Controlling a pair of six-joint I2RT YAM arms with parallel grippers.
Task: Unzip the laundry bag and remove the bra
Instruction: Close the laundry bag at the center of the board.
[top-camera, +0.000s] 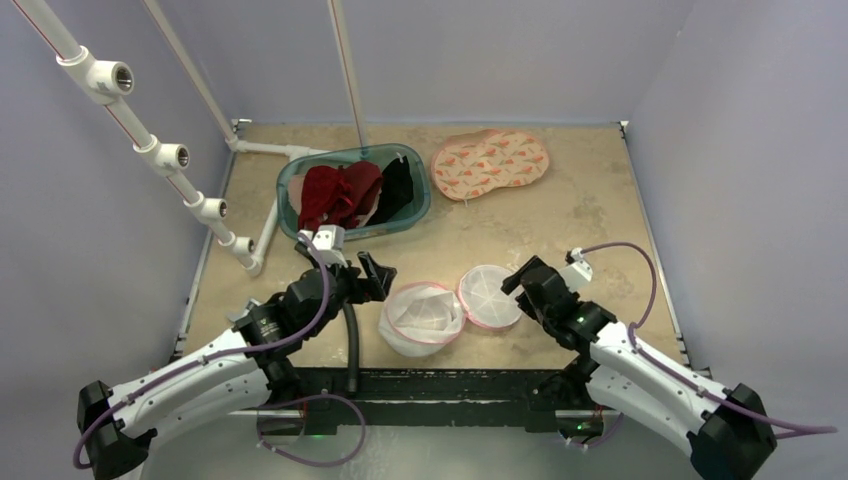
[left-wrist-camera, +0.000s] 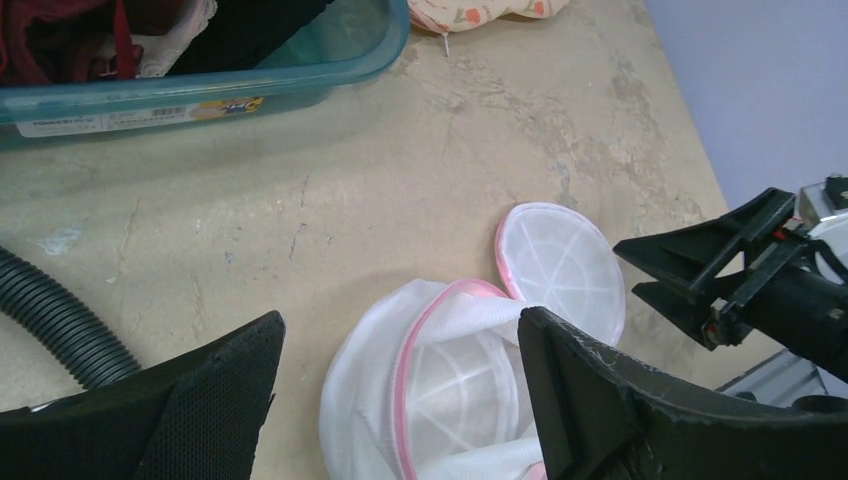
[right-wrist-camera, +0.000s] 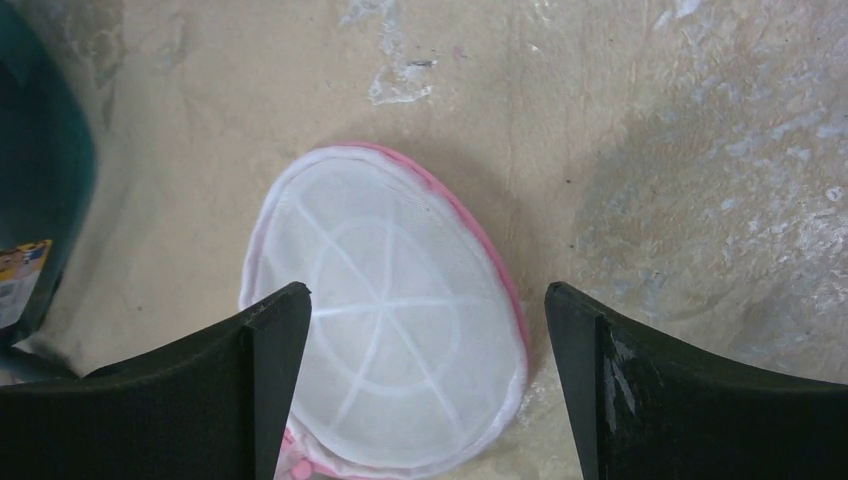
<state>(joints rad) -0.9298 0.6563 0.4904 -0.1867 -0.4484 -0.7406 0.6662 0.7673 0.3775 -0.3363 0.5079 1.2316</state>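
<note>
Both arms hover with hands released and grasping nothing. The left hand (top-camera: 378, 280) and the right hand (top-camera: 518, 283) flank the laundry bag (top-camera: 422, 320), which lies unzipped on the worktop (top-camera: 590, 200) between them. Its mesh body sits just off the left hand's fingertips. Its round flap (right-wrist-camera: 385, 320) is folded out flat directly beneath the right hand's spread jaws. The bra (top-camera: 490, 163), peach with an orange print, is out of the bag and lies well beyond both hands on the far side. Its long axis runs across their line of reach, and the right hand looks the nearer. A teal tub (left-wrist-camera: 330, 78) of clothes stands ahead of the left hand. The removal appears complete.
</note>
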